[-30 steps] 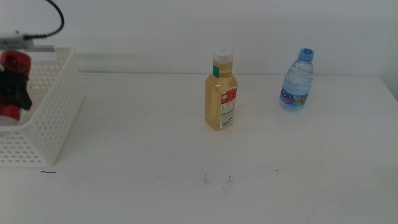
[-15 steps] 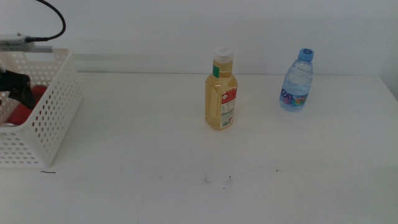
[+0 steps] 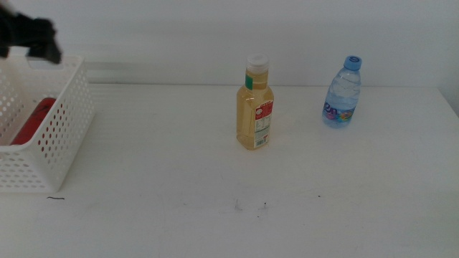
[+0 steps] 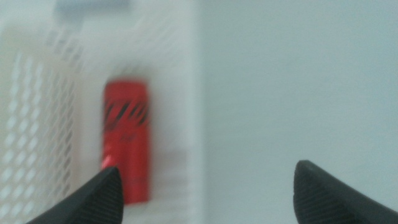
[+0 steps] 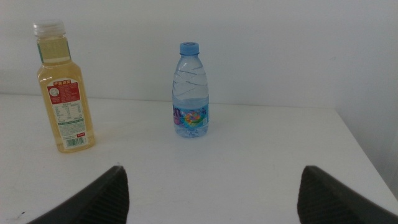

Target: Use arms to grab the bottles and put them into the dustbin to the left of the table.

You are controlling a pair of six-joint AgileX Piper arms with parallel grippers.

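Observation:
A red soda can [image 3: 34,120] lies on its side inside the white dustbin [image 3: 68,136] at the table's left edge; the left wrist view shows the can [image 4: 127,146] below my left gripper [image 4: 208,190]. The left gripper [image 3: 29,36] hangs above the bin, open and empty. The yellow-liquid bottle [image 3: 255,106] stands upright mid-table and also appears in the right wrist view [image 5: 64,90]. A blue-capped water bottle [image 3: 342,93] stands farther right [image 5: 191,93]. My right gripper [image 5: 211,193] is open, empty, well short of both bottles, and out of the middle view.
The white table [image 3: 215,179] has a few small dark specks near its front middle. A pale wall runs behind the table's far edge.
The left gripper let go of the red can, which now lies in the dustbin, and the gripper has risen up above the bin. The two standing bottles have not moved.

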